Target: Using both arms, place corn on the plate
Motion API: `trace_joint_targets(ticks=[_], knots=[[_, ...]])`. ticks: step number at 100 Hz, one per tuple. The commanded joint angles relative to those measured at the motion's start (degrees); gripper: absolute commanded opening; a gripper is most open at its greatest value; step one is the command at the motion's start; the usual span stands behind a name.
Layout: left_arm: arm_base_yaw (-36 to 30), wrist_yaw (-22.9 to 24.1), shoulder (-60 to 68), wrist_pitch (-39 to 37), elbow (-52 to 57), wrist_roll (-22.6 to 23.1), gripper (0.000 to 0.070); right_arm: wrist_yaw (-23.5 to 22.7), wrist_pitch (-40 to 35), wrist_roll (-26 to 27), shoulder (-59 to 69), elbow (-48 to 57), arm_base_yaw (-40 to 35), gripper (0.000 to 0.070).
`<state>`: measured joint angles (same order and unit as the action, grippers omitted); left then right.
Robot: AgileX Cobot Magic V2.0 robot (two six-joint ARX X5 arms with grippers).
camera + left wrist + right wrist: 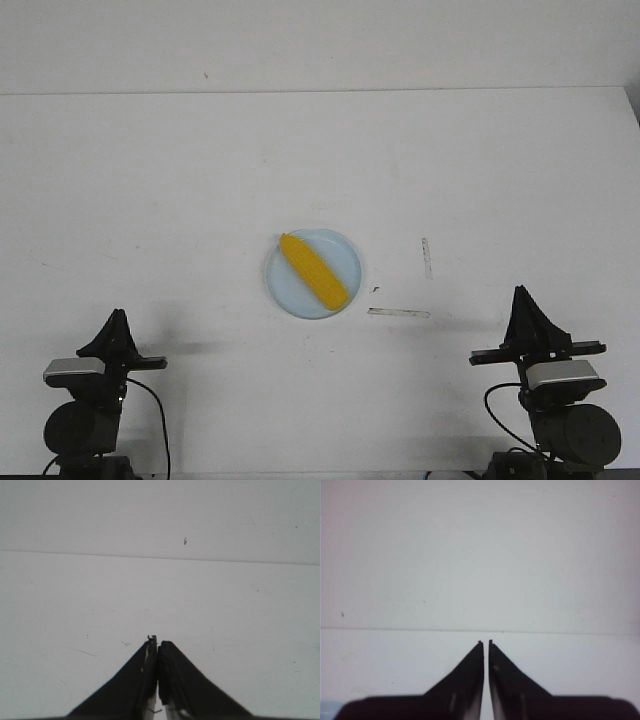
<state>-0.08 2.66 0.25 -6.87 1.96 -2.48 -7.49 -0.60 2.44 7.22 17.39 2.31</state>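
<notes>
The yellow-orange corn [313, 270] lies diagonally across the pale blue plate [345, 262] at the middle of the white table. My left gripper [117, 320] is shut and empty at the front left, well away from the plate; in the left wrist view [158, 643] its jaws are pressed together over bare table. My right gripper [520, 296] is shut and empty at the front right; in the right wrist view [485, 643] only a thin slit shows between its jaws. Neither wrist view shows the corn.
Two thin pale strips lie on the table right of the plate, one short and upright [427, 257], one flat [398, 312]. The table's far edge [320, 92] runs across the back. A pale blue sliver [329, 705] shows at the corner of the right wrist view.
</notes>
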Motion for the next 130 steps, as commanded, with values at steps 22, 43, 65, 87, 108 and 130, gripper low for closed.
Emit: trace_joint_targets(ticks=[22, 43, 65, 87, 108, 130], knots=[[0.1, -0.3, -0.1, -0.9, -1.2, -0.1, 0.0001, 0.0, 0.6, 0.7, -0.1, 0.2, 0.0, 0.0015], [0.1, -0.3, -0.1, -0.9, -1.2, -0.1, 0.0001, 0.0, 0.6, 0.8, -0.1, 0.2, 0.0, 0.0015], [0.1, -0.3, -0.1, -0.9, -1.2, -0.1, 0.0001, 0.0, 0.6, 0.8, -0.1, 0.2, 0.0, 0.0015], [0.1, -0.3, -0.1, -0.9, -1.2, -0.1, 0.0001, 0.0, 0.6, 0.8, -0.1, 0.2, 0.0, 0.0015], [0.1, -0.3, -0.1, -0.9, -1.2, -0.1, 0.0001, 0.0, 0.6, 0.8, -0.1, 0.2, 0.0, 0.0015], [0.1, -0.3, -0.1, -0.9, -1.2, -0.1, 0.0001, 1.9, 0.1, 0.7, -0.1, -0.2, -0.1, 0.0014]])
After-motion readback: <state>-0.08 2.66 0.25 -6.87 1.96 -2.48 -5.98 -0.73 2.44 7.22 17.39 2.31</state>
